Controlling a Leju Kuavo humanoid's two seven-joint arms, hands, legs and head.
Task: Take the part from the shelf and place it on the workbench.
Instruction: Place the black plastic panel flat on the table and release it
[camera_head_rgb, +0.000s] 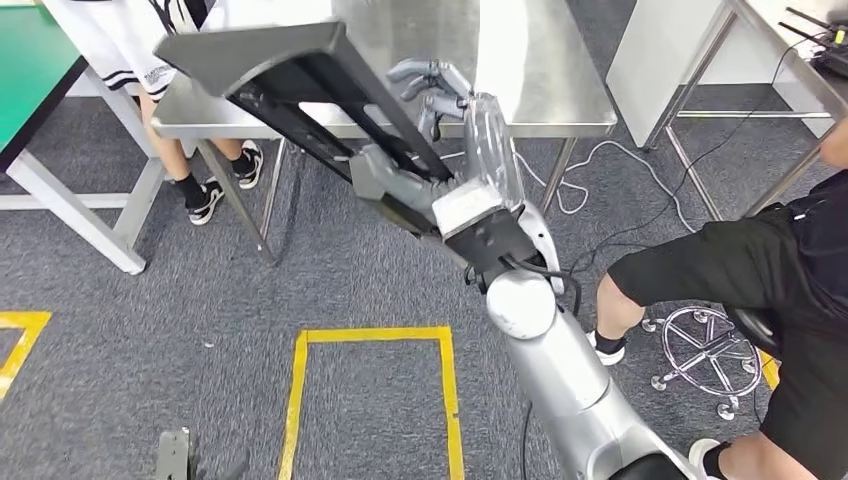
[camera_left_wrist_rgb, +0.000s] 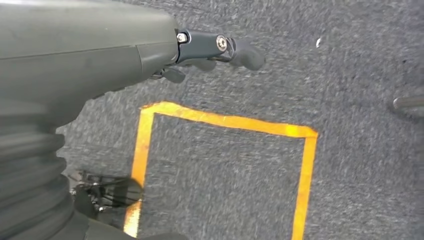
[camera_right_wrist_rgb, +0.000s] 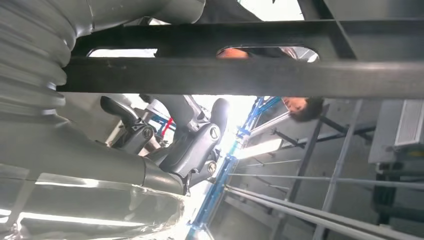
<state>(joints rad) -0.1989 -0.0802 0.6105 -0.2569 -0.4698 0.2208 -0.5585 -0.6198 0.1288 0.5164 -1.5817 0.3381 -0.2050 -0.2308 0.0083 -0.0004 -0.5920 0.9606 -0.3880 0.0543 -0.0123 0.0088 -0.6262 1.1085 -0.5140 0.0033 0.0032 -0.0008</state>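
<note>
The left hand (camera_left_wrist_rgb: 220, 52) hangs over the floor, fingers held open, holding nothing. The right hand (camera_head_rgb: 425, 150) grips the part (camera_head_rgb: 300, 90) with thumb below and fingers above, carrying it tilted, its far end over the workbench (camera_head_rgb: 540, 70), presumably ready to set down.

The head camera is looking down over the yellow tape box (camera_head_rgb: 372, 400); the left wrist camera is sharing it (camera_left_wrist_rgb: 222, 165), closer; the right wrist camera is facing upward.

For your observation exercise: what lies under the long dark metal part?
Under the long dark metal part: steel workbench edge, grey carpet, right hand; the bench surface beneath is covered.
</note>
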